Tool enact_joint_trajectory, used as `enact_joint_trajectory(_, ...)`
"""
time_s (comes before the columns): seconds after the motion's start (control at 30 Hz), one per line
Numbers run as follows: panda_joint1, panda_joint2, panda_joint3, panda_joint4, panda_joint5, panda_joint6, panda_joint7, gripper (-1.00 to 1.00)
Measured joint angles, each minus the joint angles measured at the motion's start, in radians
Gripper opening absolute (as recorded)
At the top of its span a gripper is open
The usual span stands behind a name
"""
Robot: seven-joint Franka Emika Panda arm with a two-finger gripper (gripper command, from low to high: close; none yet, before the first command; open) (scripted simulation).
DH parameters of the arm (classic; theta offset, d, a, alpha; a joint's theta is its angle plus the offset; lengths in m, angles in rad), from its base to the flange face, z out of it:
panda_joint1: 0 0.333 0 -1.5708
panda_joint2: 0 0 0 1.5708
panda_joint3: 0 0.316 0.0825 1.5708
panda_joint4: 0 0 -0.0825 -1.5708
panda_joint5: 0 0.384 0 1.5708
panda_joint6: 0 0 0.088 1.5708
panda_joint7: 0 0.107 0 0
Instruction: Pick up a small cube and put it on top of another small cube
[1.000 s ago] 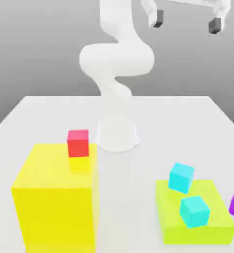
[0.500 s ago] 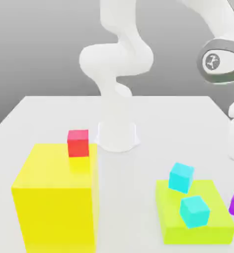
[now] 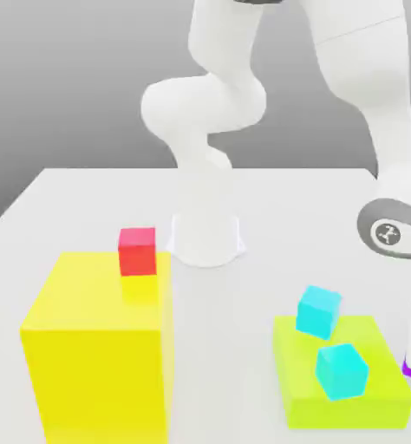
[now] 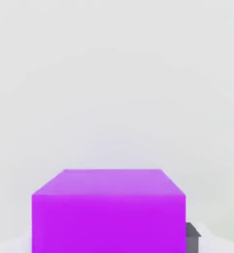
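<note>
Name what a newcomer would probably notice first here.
Probably the big yellow block at the exterior view's left, with a small red cube on top. Next, two cyan cubes on the low lime block toward the right. The hand view's eye-catcher is a large-looking purple cube.

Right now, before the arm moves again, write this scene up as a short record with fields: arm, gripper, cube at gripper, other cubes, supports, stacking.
arm: white jointed robot arm, reaching down at the exterior view's right
gripper: two-finger gripper, closed on the purple cube
cube at gripper: glossy purple cube
other cubes: small red cube on the yellow block; two small cyan cubes at the lime block
supports: large yellow block; low lime-green block
stacking: purple cube not yet on another small cube
</note>
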Motion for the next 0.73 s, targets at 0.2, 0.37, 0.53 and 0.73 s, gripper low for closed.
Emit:
enact_joint_trajectory(0.2,-0.083,-0.173,0.094,-0.039,0.126,-0.129,-0.097,-1.00)
enact_joint_trajectory(0.37,-0.207,-0.348,0.043,-0.060,0.250,-0.271,-0.240,-1.00)
enact_joint_trajectory(0.53,-0.345,-0.448,-0.001,-0.083,0.364,-0.330,-0.366,-1.00)
enact_joint_trajectory(0.73,-0.330,-0.366,-0.001,-0.102,0.325,-0.231,-0.341,1.00)
